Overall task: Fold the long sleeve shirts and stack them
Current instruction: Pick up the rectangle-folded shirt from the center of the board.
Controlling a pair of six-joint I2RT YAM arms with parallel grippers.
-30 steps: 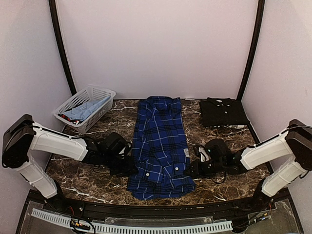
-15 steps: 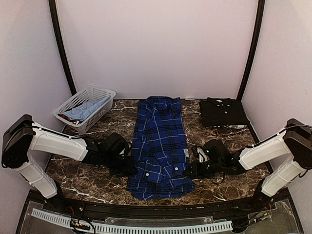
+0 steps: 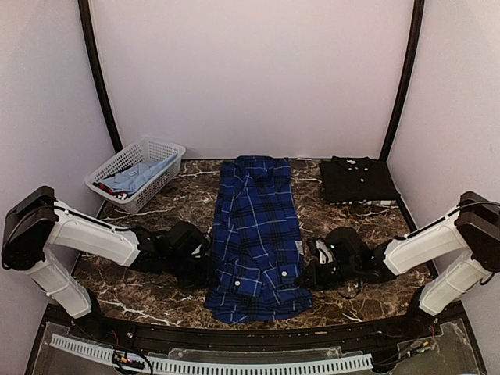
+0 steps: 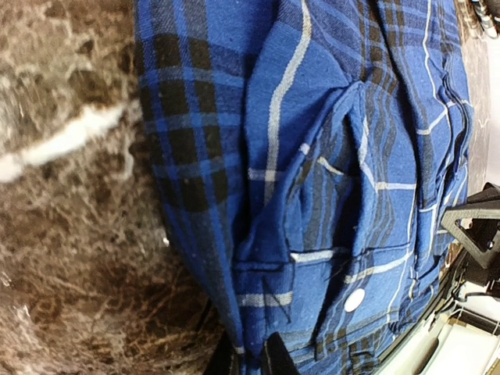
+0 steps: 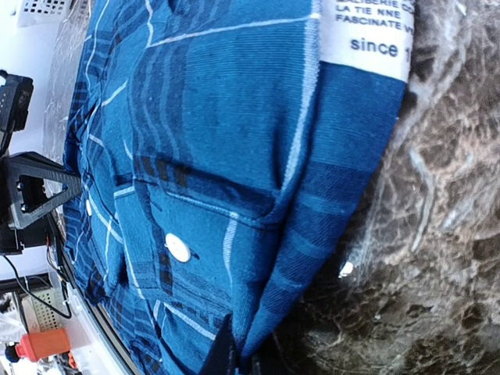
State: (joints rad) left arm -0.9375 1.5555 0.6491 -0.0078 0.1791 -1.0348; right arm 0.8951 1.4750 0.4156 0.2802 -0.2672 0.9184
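One white lattice basket point(image 3: 160, 178) sits at the far left corner of the table point(image 3: 141, 295), with pale blue cloth inside it. Toward the near edge, the left gripper point(image 3: 208, 272) lies low on the marble against the left side of the plaid shirt point(image 3: 258, 226). Its wrist camera shows the gripper point(image 4: 254, 358) nearly closed, with the shirt's point(image 4: 312, 156) folded edge pinched between the two dark fingertips point(image 4: 280, 355). That view also shows a small white button point(image 4: 355, 300) on a cuff or flap and the brown veined table point(image 4: 70, 234) just beside the cloth.

The plaid shirt lies flat down the middle of the table, collar toward the far edge and hem toward the near edge, folded into a long narrow strip.

The right gripper point(image 3: 307, 275) meets the shirt's right side, level with the left one. Seen from its wrist, this gripper point(image 5: 238, 355) is also drawn almost together on the folded edge of the shirt point(image 5: 219, 117). Only this view makes the printed white label point(image 5: 367, 35) partly readable, and it shows another white button point(image 5: 177, 248). From above, the label point(image 3: 299, 245) is just a pale tab.

At the far right corner lies the black shirt point(image 3: 358, 181), folded into a neat rectangle and well apart from both grippers. Only the overhead view shows it.
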